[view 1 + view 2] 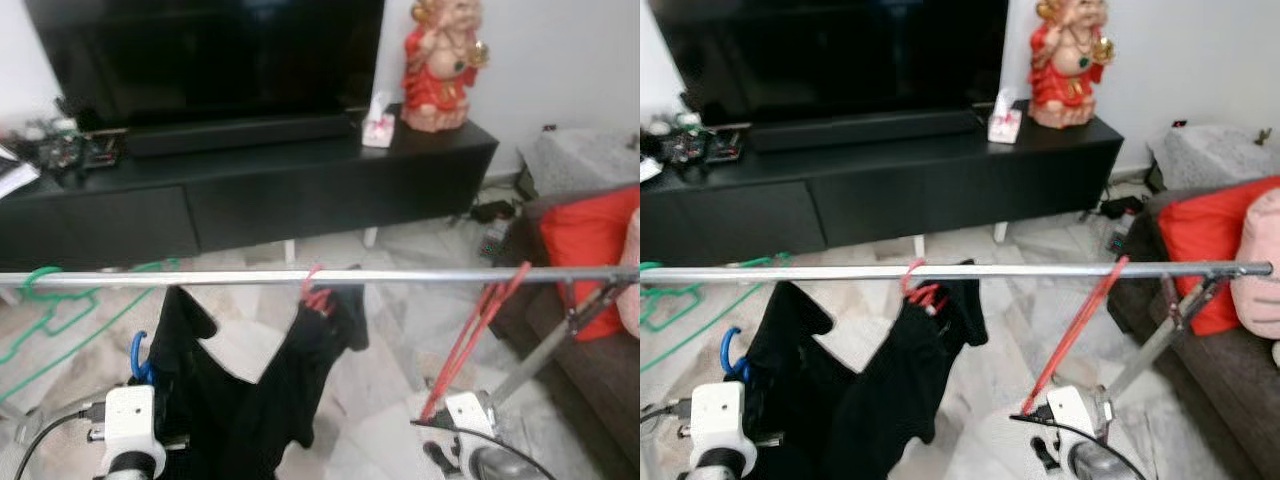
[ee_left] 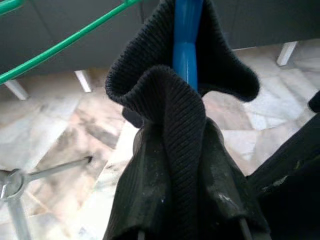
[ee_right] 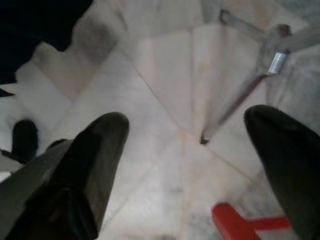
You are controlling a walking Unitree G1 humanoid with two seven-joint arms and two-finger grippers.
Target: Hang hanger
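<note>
- Blue hanger carries a black knit garment; it sits low, below the left end of the metal rail, held in the left pincer, whose fingers are clamped on the fabric-wrapped hanger.
- Judgement: light load, with rigid, slick plastic under soft, floppy cloth; gripping just under the hook keeps it steady.
- Right pincer hovers with fingers apart over the marble floor, beside a red hanger leaning on the rail's right end.
- Another red hanger with a dark garment hangs mid-rail; a green hanger hangs at the left end.
- Black TV counter stands beyond, and a sofa at right.

light: even daylight | eye views: soft | right wrist: blurred
</note>
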